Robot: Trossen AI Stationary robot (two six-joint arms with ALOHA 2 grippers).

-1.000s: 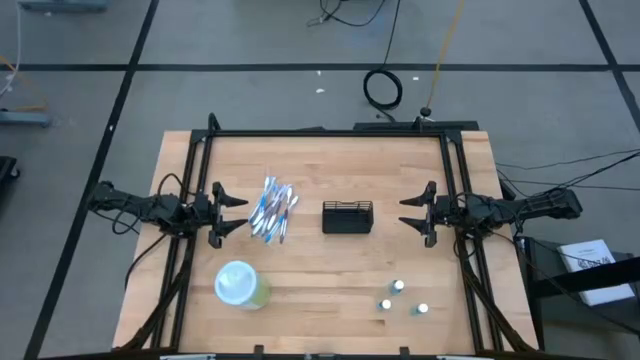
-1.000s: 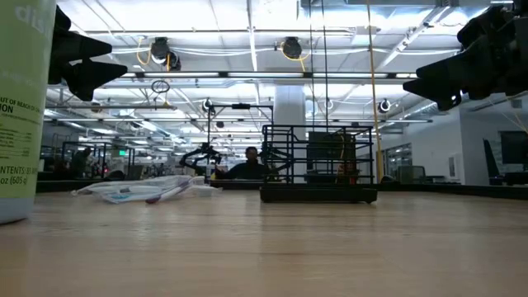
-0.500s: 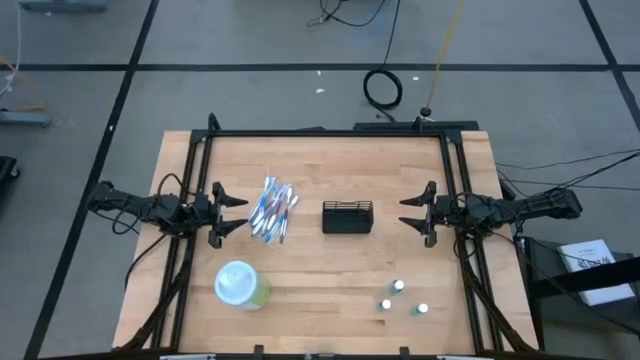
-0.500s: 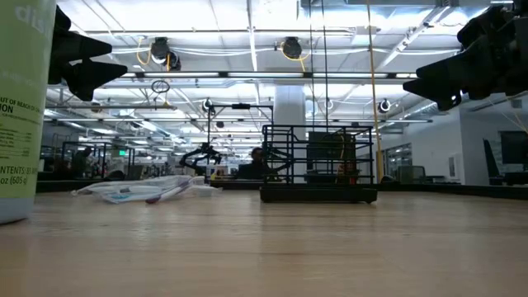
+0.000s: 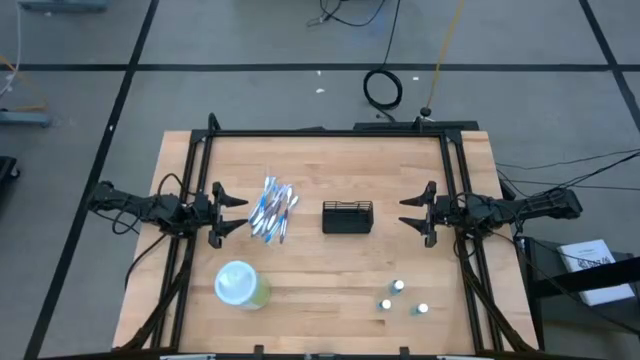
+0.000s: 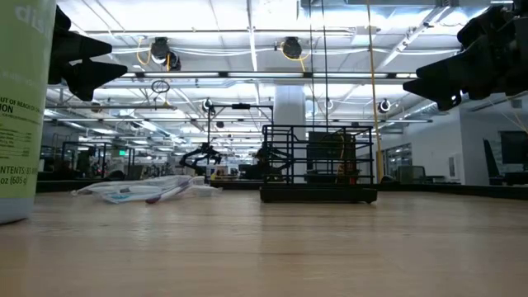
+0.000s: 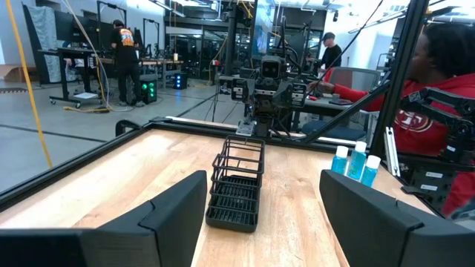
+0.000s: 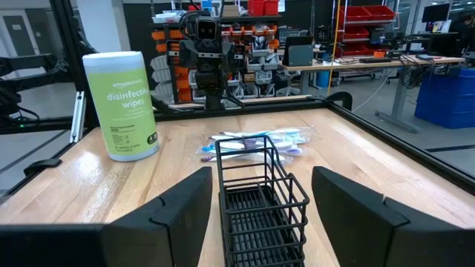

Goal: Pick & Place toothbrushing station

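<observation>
Left gripper (image 5: pixel 236 211): jaws wide, idle at table's left edge. Toothbrushing station (image 5: pixel 347 217): mid-table, between both arms, untouched. Right gripper (image 5: pixel 409 213): jaws wide, idle at right edge. Step: pre-approach. Next: advance one arm to caddy, grip wall.

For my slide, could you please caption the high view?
Both grippers, left and right, wait open either side of the black wire caddy.

A robotics lab: pale wooden tabletop (image 5: pixel 320 270) in a black frame, other workbenches, equipment racks, ceiling striplights (image 6: pixel 247 33).
</observation>
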